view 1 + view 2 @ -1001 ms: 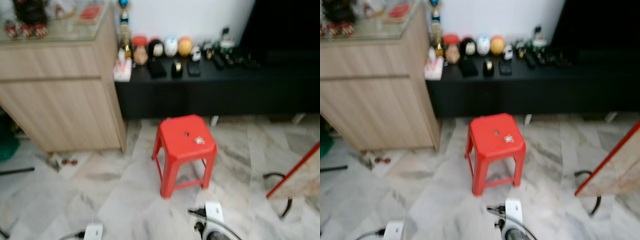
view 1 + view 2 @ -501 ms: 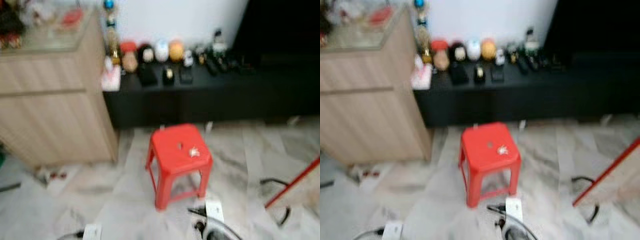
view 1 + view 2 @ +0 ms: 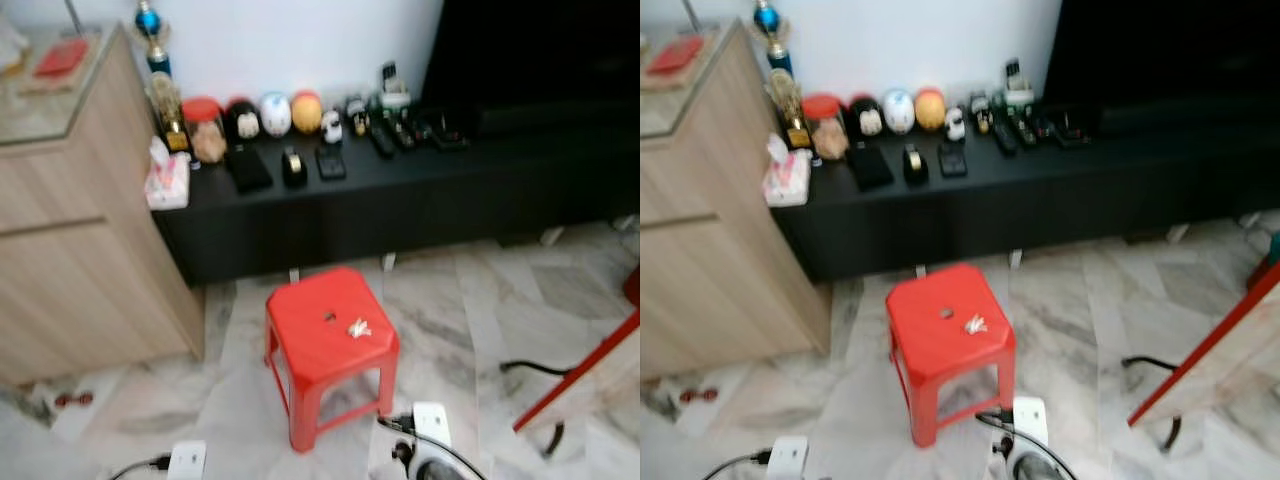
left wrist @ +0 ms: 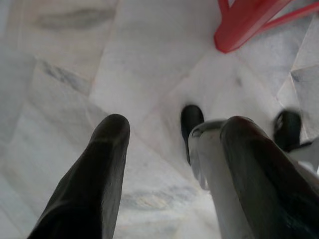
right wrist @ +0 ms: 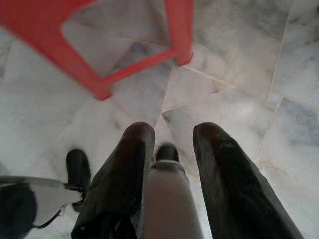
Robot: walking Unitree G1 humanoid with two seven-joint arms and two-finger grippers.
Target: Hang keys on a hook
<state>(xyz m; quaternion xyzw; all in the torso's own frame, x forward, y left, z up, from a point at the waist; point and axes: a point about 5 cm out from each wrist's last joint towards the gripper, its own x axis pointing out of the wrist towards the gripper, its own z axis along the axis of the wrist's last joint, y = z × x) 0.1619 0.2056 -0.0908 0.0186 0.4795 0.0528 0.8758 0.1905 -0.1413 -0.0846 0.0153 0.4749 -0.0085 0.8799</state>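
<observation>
Keys: a small pale bunch of metal keys lies loose on the seat of the red plastic stool, between its centre hole and the edge toward the robot's right; judged left there for pickup, since nothing grips it.
Left eye view: the stool stands on the pale marble floor before a long black low table lined with small ornaments, remotes and a tissue box; a light wooden cabinet flanks it on the robot's left. No hook can be made out.
Right eye view: same scene; a red-edged board leans at the right.
Left wrist view: the left tool hangs over the floor, fingers parted and grasping nothing, a stool leg beyond.
Right wrist view: the right tool, fingers also parted and bare, points at the stool's legs and crossbar, detail the head views blur.
</observation>
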